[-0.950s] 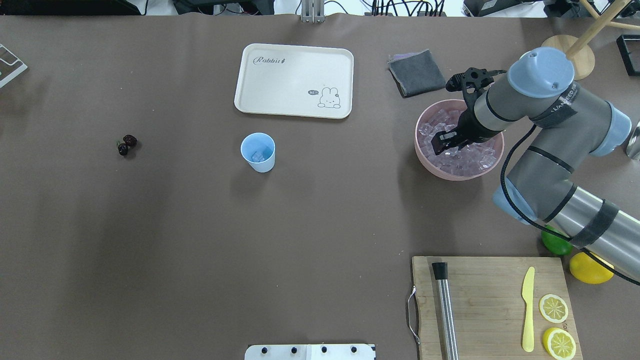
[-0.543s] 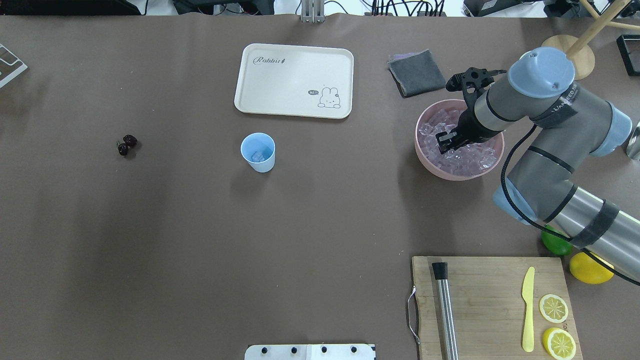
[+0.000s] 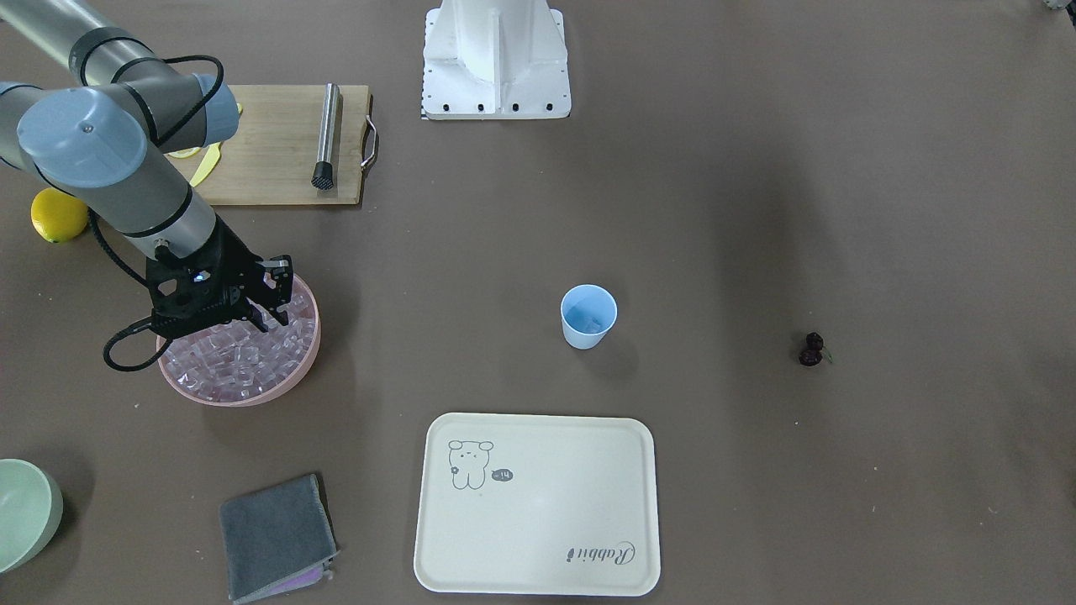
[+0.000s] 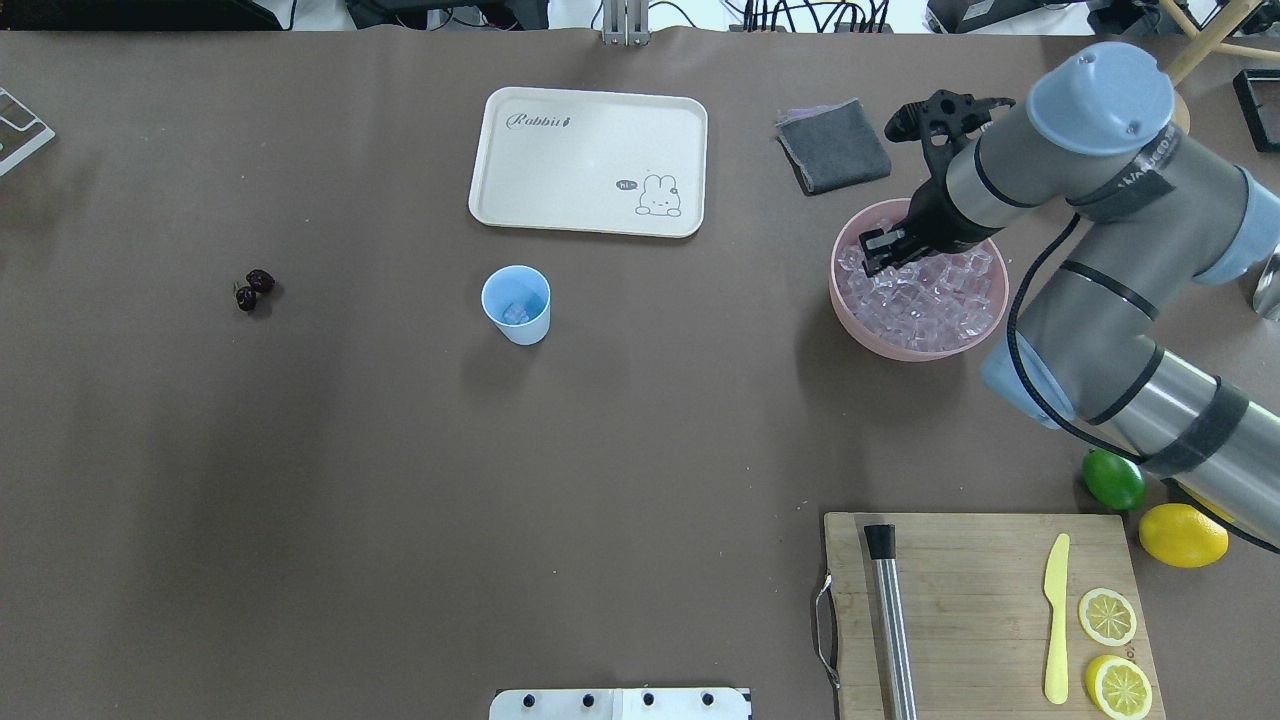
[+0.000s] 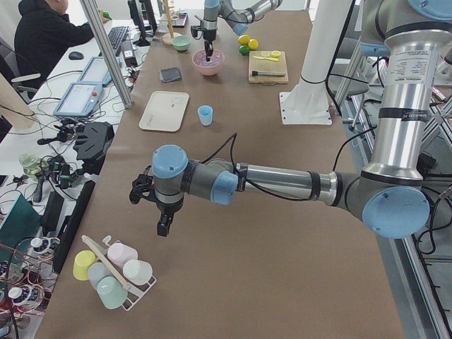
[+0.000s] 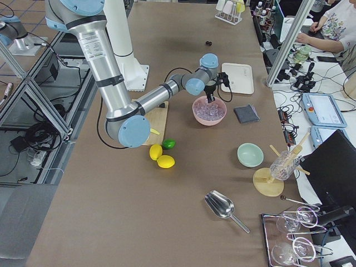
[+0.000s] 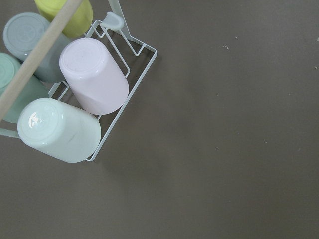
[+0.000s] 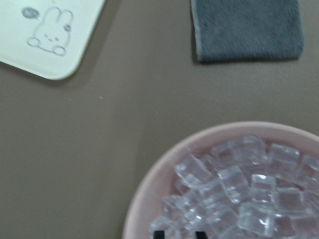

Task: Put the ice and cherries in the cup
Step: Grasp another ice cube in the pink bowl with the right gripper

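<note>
Your left gripper hangs over the table near the robot; you cannot tell its grip. Farther out stands the cup, with the cherries well apart toward the left arm's side. The right gripper is over the ice in the pink bowl, grip unclear.

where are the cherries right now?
Overhead view: the cherries lie on the bare table on the robot's left side, well left of the cup, their nearest neighbour; the pink bowl sits far off on the right.
</note>
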You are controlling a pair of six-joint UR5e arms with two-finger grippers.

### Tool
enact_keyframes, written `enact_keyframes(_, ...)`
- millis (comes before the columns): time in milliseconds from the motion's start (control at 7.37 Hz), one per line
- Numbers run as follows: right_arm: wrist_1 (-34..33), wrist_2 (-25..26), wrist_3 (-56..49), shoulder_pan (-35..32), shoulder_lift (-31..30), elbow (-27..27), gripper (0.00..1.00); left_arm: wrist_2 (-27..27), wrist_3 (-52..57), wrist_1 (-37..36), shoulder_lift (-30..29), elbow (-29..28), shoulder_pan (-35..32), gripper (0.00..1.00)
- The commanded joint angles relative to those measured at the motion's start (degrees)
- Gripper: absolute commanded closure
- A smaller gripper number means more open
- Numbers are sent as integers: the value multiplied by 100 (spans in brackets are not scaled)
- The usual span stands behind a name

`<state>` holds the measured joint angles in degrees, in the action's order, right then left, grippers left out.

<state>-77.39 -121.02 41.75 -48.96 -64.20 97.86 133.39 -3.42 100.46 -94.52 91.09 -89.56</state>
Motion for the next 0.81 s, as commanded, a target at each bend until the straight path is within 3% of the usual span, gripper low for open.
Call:
enact_keyframes(0,-1780,452,445,410,1665,-29,100,3,-1,0,12,-4,0,2)
enact_keyframes(136,-1883,839,1040,796,2379,-535,100,3,-1,0,21,22,-8,2)
enact_keyframes(407,-1562,1745,2088,1614,4101,-2456,100,-6,8,0,4,-4,-9,2)
enact_keyframes(543,-1011,1922,2309,1809,4222,-2848,100,-6,16,0,-5,-39,0,2)
enact_keyframes(679,-571,2420,2320,2002,4232,-3209,100,-14,16,0,4,-82,-8,2)
